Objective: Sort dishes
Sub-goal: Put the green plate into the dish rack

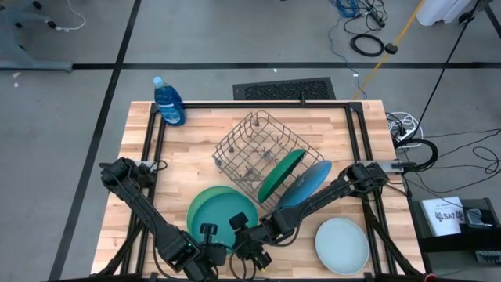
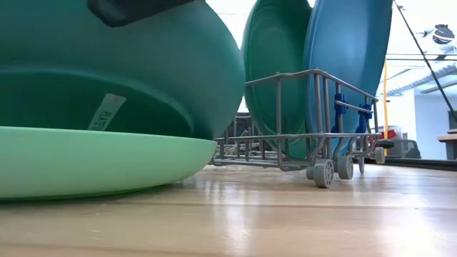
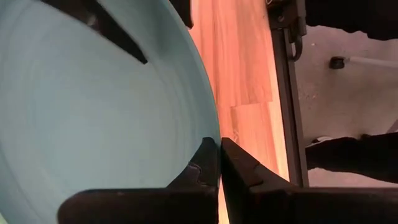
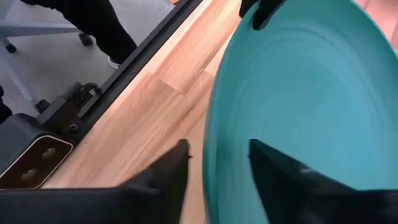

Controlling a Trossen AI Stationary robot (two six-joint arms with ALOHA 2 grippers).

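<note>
Near the worktop's front edge, the right claw (image 4: pixel 214 163) straddles the rim of the teal plate (image 1: pixel 217 215), fingers half-parted on either side, likely to take it from the left claw. The left claw (image 3: pixel 220 163) waits beside it, pinched shut on the teal plate's rim, holding it above the light green plate. At mid-worktop the wire rack (image 1: pixel 254 149) holds a dark green plate (image 1: pixel 280 174) and a blue plate (image 1: pixel 309 182) on edge; a pale mint plate (image 1: pixel 342 245) lies near the front right corner.

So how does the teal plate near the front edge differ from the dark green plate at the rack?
The teal plate is held up by the left tool above a light green plate on the table; the dark green plate stands on edge in the wire rack. The right tool straddles the teal plate's rim; nothing touches the dark green one. Teal is lighter and bluer. Both are round, smooth plates.
</note>
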